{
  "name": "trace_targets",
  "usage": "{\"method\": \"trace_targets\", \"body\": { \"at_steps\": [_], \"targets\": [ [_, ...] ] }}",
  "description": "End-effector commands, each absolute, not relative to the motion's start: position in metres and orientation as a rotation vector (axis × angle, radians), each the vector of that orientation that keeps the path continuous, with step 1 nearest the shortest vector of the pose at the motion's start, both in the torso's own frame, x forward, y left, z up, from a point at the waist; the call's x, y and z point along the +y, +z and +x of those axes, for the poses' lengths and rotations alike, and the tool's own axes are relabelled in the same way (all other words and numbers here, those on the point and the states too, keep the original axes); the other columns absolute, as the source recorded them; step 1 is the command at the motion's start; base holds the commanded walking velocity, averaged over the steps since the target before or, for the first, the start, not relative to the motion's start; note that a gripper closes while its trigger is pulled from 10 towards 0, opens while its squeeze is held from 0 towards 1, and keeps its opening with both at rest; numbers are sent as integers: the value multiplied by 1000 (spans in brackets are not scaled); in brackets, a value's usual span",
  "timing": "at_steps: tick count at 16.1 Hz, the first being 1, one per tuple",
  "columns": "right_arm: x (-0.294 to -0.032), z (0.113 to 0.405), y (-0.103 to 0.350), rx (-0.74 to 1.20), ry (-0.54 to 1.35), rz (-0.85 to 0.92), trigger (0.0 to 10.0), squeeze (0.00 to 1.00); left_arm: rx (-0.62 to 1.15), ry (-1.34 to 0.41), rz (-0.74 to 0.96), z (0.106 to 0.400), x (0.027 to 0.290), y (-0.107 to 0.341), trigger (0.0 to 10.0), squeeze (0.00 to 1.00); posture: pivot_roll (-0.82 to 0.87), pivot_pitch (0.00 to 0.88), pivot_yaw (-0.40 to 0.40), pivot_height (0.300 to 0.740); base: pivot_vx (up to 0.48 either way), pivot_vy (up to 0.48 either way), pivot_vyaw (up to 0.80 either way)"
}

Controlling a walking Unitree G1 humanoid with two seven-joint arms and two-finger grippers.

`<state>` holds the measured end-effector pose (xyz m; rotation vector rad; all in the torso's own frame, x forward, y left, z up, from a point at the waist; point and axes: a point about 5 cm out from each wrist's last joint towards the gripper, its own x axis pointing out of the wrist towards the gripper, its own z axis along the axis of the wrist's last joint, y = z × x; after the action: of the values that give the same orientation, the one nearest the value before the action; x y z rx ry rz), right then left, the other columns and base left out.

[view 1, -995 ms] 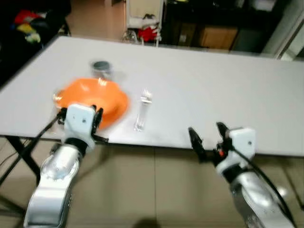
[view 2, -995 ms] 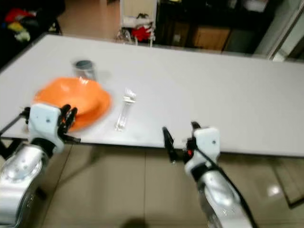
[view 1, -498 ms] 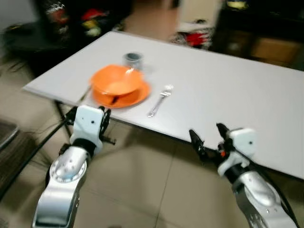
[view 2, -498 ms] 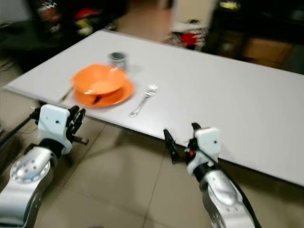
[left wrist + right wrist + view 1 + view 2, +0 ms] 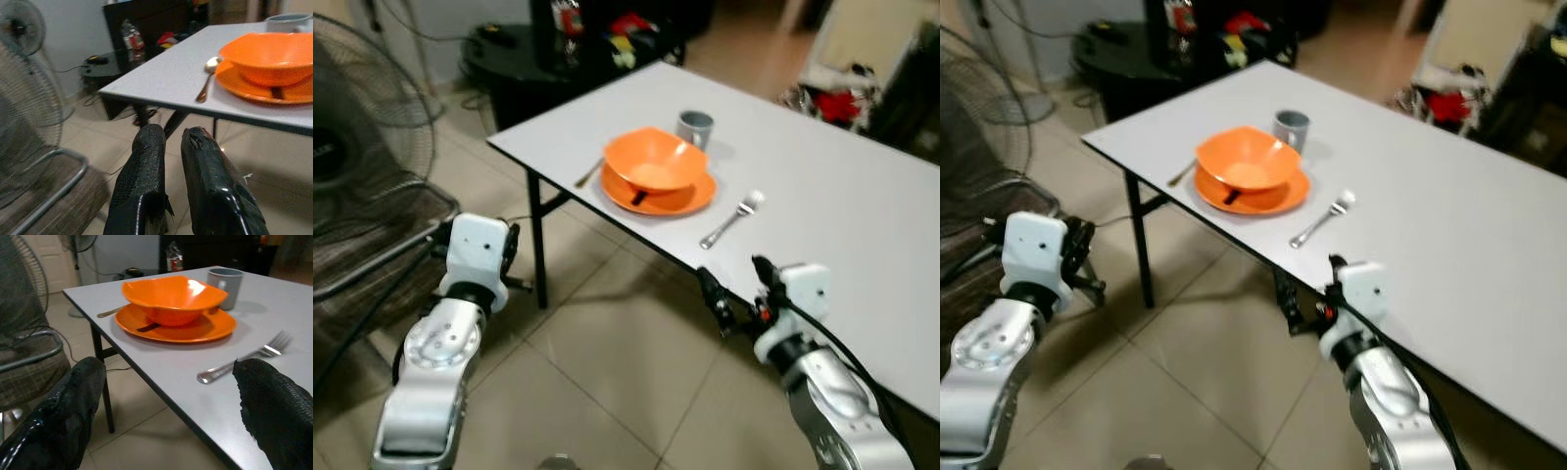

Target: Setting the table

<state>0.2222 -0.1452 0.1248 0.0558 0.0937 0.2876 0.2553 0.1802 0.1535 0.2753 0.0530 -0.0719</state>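
On the white table point(image 5: 832, 196), near its left corner, an orange bowl point(image 5: 651, 162) rests on an orange plate point(image 5: 693, 201). A spoon point(image 5: 586, 175) lies to the plate's left and a fork point(image 5: 731, 217) to its right. Behind the plate stands a grey cup point(image 5: 694, 126). My right gripper point(image 5: 736, 289) is open and empty, level with the table's near edge just below the fork point(image 5: 244, 363). My left gripper point(image 5: 171, 134) is shut on nothing, held a little above table height over the floor to the left of the table, pointing toward the spoon point(image 5: 205, 83).
A standing fan point(image 5: 362, 98) and a metal-framed chair point(image 5: 372, 255) are at my left. A black cabinet point(image 5: 578, 39) with clutter stands behind the table's left end. Red items point(image 5: 842, 103) lie beyond the far side. Tiled floor point(image 5: 607, 372) stretches in front of the table.
The whole picture has shifted: the camera has backed off and turned, so the table sits farther away and to the right. Both grippers have moved and turned a little but keep their state.
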Motion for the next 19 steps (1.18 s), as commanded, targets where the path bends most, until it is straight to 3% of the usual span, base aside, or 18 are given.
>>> {"method": "trace_targets", "body": {
  "at_steps": [1,5,7,11,14,16,19],
  "targets": [
    [-144,227,131,75,303,33,10000,0,33,-109,291,255,172,159,10000,0,108,0,-68,740,0,0,800],
    [-142,220,129,87,300,35,10000,0,41,-109,283,258,174,158,10000,0,92,0,-60,740,0,0,800],
    [-147,221,132,70,251,121,10000,0,10,-207,289,264,156,165,10000,0,66,0,-48,740,0,0,800],
    [-161,219,120,116,160,116,10000,0,28,-208,303,269,155,164,10000,0,59,0,-14,740,0,0,800],
    [-156,220,118,125,178,109,10000,0,70,-145,293,270,165,153,10000,0,52,0,0,740,0,0,800],
    [-156,220,124,108,173,136,10000,0,47,-199,290,269,156,160,10000,0,53,0,16,740,0,0,800],
    [-155,214,117,140,188,144,10000,0,90,-193,257,263,160,154,10000,0,71,0,-16,740,0,0,800]
  ]
}}
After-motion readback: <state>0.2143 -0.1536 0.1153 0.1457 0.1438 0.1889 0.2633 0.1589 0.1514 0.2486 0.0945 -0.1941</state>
